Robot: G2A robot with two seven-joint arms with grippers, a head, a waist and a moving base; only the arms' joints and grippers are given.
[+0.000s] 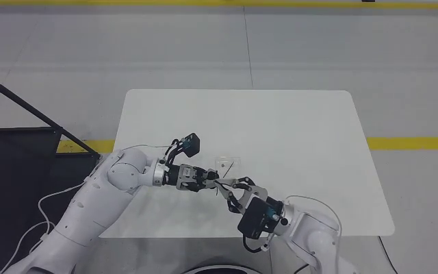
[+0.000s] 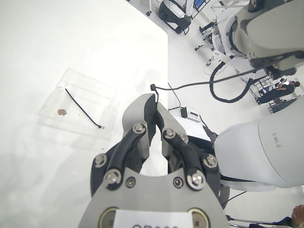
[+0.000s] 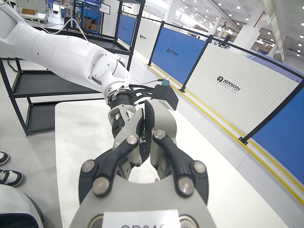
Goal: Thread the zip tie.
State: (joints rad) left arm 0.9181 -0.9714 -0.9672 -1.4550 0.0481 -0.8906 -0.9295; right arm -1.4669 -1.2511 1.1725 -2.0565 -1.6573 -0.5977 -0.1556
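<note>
A black zip tie is pinched in my left gripper, which is shut on its strap, with the head sticking out just past the fingertips. In the top view the left gripper and right gripper meet tip to tip above the table's front middle. The right gripper is shut, with a thin black strand of the tie between its pads, and the left arm's wrist is just behind it.
A clear plastic tray lies flat on the white table just beyond the grippers. It holds a second black zip tie and a small brown scrap. A black rack stands off the table's left side.
</note>
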